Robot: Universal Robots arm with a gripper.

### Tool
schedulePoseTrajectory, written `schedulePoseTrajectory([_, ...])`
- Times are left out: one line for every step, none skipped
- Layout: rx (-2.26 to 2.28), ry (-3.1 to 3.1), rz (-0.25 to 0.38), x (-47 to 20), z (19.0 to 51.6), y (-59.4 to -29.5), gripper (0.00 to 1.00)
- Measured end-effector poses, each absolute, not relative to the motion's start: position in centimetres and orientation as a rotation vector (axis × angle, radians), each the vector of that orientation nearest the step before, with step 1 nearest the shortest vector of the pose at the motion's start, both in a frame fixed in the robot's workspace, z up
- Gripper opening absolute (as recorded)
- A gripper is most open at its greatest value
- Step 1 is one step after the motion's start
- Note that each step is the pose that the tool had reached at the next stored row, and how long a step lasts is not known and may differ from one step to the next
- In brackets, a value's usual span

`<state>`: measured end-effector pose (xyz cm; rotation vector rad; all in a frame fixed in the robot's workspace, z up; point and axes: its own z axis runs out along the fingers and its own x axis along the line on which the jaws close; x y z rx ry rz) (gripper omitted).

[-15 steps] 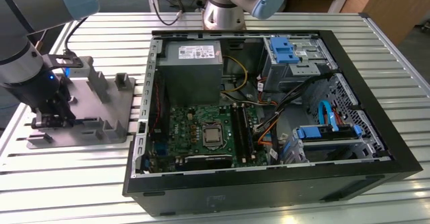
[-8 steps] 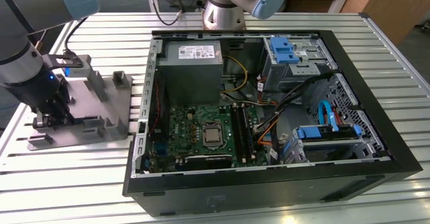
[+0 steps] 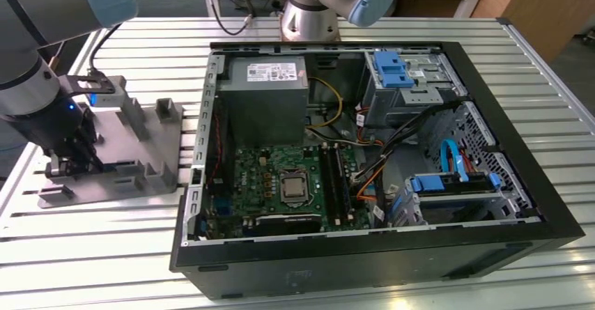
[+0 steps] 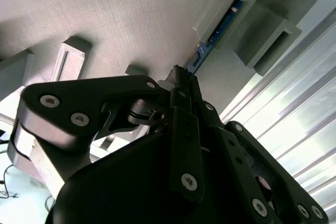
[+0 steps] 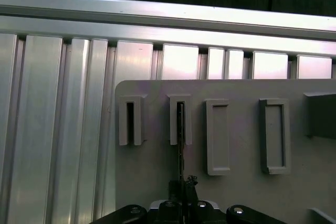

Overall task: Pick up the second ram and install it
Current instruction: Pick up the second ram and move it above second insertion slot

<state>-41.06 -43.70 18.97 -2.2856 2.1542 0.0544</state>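
Currently the claw (image 4: 184,80) is closed on the edge of the second ram (image 4: 216,27). The stick stands on edge on the grey fixture (image 3: 139,139), its far end seated between the walls of one of the fixture's raised slots. Judgement: the grip wants to be centred and square to the board, since any twist would bind it against those walls.
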Motion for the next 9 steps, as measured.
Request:
schedulePoseTrajectory([-2.286, 2.154, 0.055, -41.07, 18.97, -43.7, 0.14])
schedulePoseTrajectory([-2.286, 2.154, 0.055, -41.06, 18.97, -43.7, 0.14])
schedulePoseTrajectory([-2.286, 2.154, 0.055, -41.07, 18.97, -43.7, 0.14])
schedulePoseTrajectory([-2.285, 2.154, 0.055, -41.07, 18.97, -43.7, 0.14])
schedulePoseTrajectory([-2.285, 2.154, 0.055, -41.06, 18.97, -43.7, 0.14])
schedulePoseTrajectory([-2.285, 2.154, 0.055, -41.07, 18.98, -43.7, 0.14])
schedulePoseTrajectory([-2.285, 2.154, 0.055, -41.07, 19.03, -43.7, 0.14])
schedulePoseTrajectory([-2.286, 2.154, 0.055, -41.07, 19.14, -43.7, 0.14])
schedulePoseTrajectory([-2.286, 2.154, 0.055, -41.07, 19.34, -43.7, 0.14])
